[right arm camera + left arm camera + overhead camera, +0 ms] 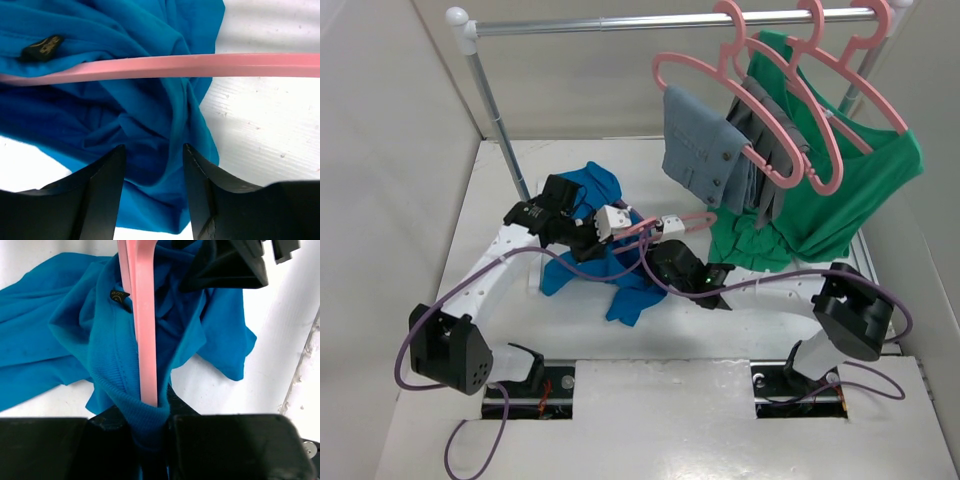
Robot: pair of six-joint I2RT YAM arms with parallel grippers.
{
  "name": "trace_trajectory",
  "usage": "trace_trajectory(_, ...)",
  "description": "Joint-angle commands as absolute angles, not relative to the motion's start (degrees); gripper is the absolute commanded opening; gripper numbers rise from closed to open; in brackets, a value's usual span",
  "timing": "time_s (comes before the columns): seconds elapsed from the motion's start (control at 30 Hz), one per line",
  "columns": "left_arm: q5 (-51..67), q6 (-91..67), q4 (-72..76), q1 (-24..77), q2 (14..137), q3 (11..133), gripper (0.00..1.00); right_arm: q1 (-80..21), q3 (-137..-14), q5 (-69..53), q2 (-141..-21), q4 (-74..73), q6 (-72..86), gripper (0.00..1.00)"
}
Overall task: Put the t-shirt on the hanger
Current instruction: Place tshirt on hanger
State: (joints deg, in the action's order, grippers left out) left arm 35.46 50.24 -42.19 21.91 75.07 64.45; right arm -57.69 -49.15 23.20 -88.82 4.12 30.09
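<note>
1. T-shirt [572, 268]: bright blue, plain soft cloth. It lies crumpled on the white table [650, 340] between the two arms, roughly mid-table.
2. We see a ribbed knit collar [107, 375] with a small black tag [42, 47] inside the neck. The tag has pale markings, but we can't read them.
3. Hanger [146, 340]: thin, smooth pink plastic. Its straight bar lies across the bunched cloth, passes the tag and runs down into the collar fold.
4. Left gripper [149, 421]: black fingers pressed together, pinching the ribbed collar. The hanger's end goes into the same pinch, and we can't tell whether the fingers grip the plastic too.
5. Right gripper [154, 165]: black fingers spread, nothing between them. Blue cloth shows below through the gap, and the pink bar crosses just past the fingertips.
6. Table surface is white, with a faint ribbed texture in the right wrist view.
7. At the back, a metal rail [670, 22] carries more pink hangers [760, 110] of the same shape. They hold grey trousers [705, 150] and a green shirt [860, 190], well apart from the T-shirt.
</note>
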Motion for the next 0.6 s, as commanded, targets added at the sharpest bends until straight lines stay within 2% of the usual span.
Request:
trace_trajectory(0.0, 41.65, 51.51, -41.48, 22.15, 70.4, 65.3, 0.0, -57.39, -50.98, 23.99, -90.44, 1.68, 34.19, 0.54)
trace_trajectory(0.07, 42.19, 51.5, -41.48, 22.15, 70.4, 65.3, 0.0, -56.87, -50.98, 23.39, -92.19, 1.67, 34.19, 0.5)
trace_trajectory(0.17, 42.19, 50.98, -42.01, 22.15, 70.4, 65.82, 0.0, -56.34, -50.98, 23.38, -92.9, 1.67, 33.67, 0.3)
trace_trajectory(0.2, 42.19, 50.98, -42.01, 22.15, 70.4, 65.83, 0.0, -56.34, -50.98, 23.38, -92.9, 0.89, 33.66, 0.11)
trace_trajectory(0.23, 41.67, 50.98, -42.53, 22.15, 70.4, 65.83, 0.0, -55.82, -50.98, 23.38, -92.9, 0.27, 33.66, 0.0)
trace_trajectory(0.37, 41.04, 55.18, -46.64, 20.66, 69.88, 65.83, 0.0, -54.41, -49.49, 24.07, -89.05, -4.47, 33.66, 0.0)
trace_trajectory(0.57, 42.02, 74.58, -55.97, 11.16, 69.35, 64.69, 0.0, -52.47, -37.19, 28.99, -67.79, -11.68, 35.95, 0.0)
